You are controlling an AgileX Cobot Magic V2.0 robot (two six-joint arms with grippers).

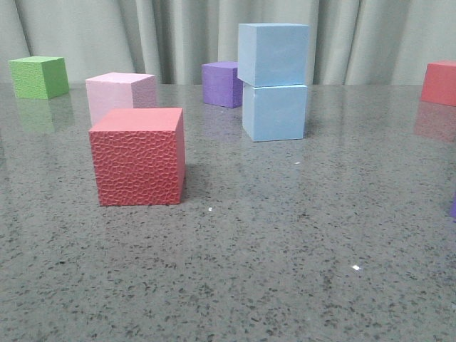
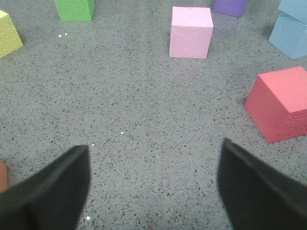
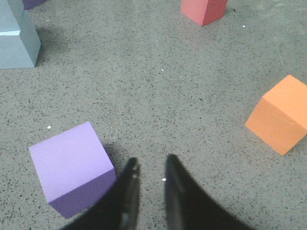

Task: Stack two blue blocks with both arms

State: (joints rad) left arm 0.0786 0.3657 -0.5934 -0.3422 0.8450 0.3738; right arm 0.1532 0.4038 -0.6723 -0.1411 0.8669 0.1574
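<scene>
Showing upper blue block point(image 1: 273, 54) resting on lower blue block point(image 1: 274, 112), slightly skewed, on table point(image 1: 285, 235), left hand point(image 2: 153, 184) spread wide and empty, right hand point(image 3: 149, 184) nearly closed, gripping nothing.

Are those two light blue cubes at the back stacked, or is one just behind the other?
Stacked. The upper blue cube rests on the lower blue cube, slightly offset to the left.

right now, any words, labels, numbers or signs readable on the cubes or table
None. The two stacked blue blocks, the red cube, pink cube, green cube, orange cube and the speckled table carry no print.
</scene>
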